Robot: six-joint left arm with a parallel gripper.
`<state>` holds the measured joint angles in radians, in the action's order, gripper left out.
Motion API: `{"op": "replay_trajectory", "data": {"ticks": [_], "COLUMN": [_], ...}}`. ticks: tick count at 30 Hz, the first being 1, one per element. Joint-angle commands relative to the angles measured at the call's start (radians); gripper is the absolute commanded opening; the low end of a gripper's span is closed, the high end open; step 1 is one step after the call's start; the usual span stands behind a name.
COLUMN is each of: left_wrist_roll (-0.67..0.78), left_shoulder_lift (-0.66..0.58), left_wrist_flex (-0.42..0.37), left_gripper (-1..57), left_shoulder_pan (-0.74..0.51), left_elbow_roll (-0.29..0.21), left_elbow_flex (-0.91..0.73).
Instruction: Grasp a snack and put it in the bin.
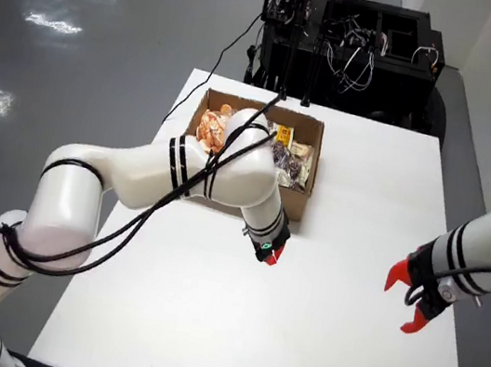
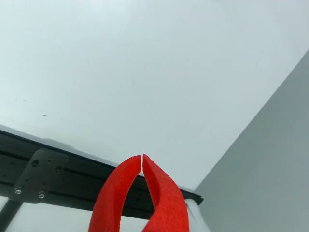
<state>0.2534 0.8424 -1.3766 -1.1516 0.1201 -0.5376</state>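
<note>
While the near half of the bench (image 1: 291,361) lies bare, with no loose snack on it that I can see, the working arm reaches across from the left of the overhead view. Its tool (image 1: 270,252) hangs just off the front right corner of the cardboard box (image 1: 313,162). In the wrist view the red fingers (image 2: 164,193) meet at their tips, so the tool (image 2: 142,157) is fully closed and has hold of nothing.

To the right, a second arm's gripper (image 1: 409,303) hangs with its fingers spread, well apart from the box.

Farther back, the snacks are in the box, which seems to be the bin. There is an orange packet (image 1: 212,128) at the left and darker packets (image 1: 287,162) at the right. Beyond it stands a black equipment rack (image 1: 363,43).

The drop may already be done, though the arm hides the box's front wall. For a fresh grasp, I would lift clear of the rim first. Then I would spread the fingers wide before coming down, and close on a packet's middle rather than a loose corner.
</note>
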Motion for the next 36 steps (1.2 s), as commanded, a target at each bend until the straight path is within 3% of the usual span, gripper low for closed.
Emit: {"op": "replay_trajectory", "data": {"ticks": [1,21,36], "left_wrist_roll": [0.006,0.053,0.063], "left_shoulder_lift": [0.002,0.062,0.178], "left_wrist_flex": [0.002,0.008,0.01], "left_gripper": [-0.4,-0.4,-0.2], "left_shoulder_pan": [-0.004,-0.023,-0.042], "left_elbow_roll": [-0.003,-0.007,-0.007], "left_elbow_flex": [0.004,0.106,0.309]}}
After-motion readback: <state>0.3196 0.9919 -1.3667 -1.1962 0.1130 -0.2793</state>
